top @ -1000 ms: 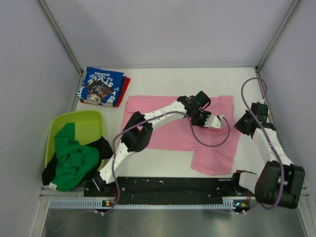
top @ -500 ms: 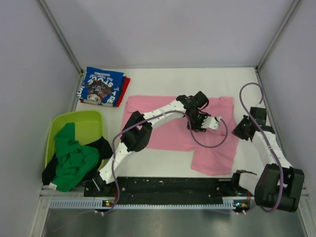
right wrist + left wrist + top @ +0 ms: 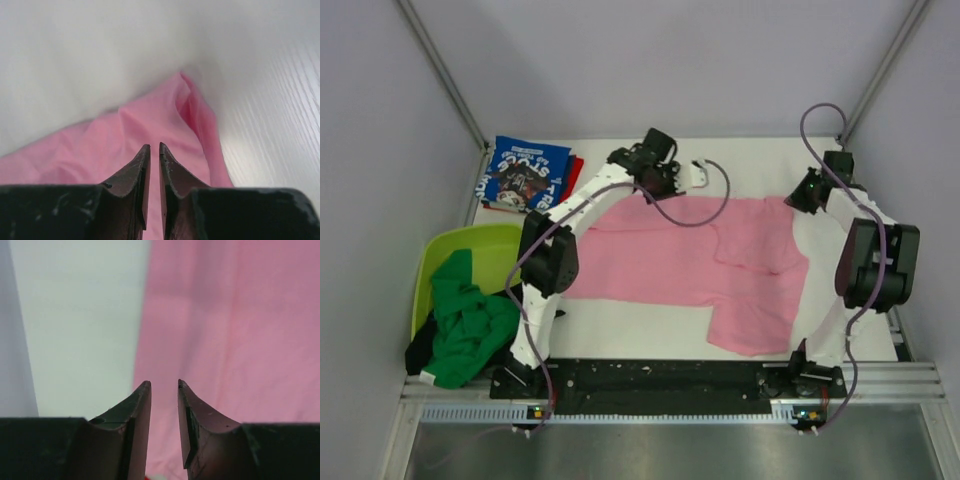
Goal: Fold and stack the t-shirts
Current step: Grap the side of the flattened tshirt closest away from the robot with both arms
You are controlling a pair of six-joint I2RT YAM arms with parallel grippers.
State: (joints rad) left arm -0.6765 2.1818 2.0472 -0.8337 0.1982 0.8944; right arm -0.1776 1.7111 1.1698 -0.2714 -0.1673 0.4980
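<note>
Step in hand, as I read it: pink t-shirt [image 3: 660,260] is laid out flat mid-table [image 3: 750,160], its far side and sleeve already folded in, and both arms sit at its far edge to continue the fold. Blue t-shirt [image 3: 525,175] is already folded in the far-left corner on top of the red one [image 3: 576,168], so that's the stack. Green t-shirt [image 3: 470,320] and black one [image 3: 420,352] are bunched in the lime tub [image 3: 510,238] at the near left, not yet handled. Left gripper [image 3: 164,385]: fingers parted only a little, nothing between them, hovering right over the shirt's edge where pink meets bare table. Right gripper [image 3: 154,146]: nearly closed, just a sliver of gap, no cloth visibly pinched, pointing at the shirt's far-right corner, which lies slightly rumpled just ahead of the tips. Can't tell from either wrist view whether the tips touch the fabric. Next move likely needs both grippers opened wider, dropped onto the far edge, a pinch on one layer each, then a level pull toward the near side so the fold comes out straight.
</note>
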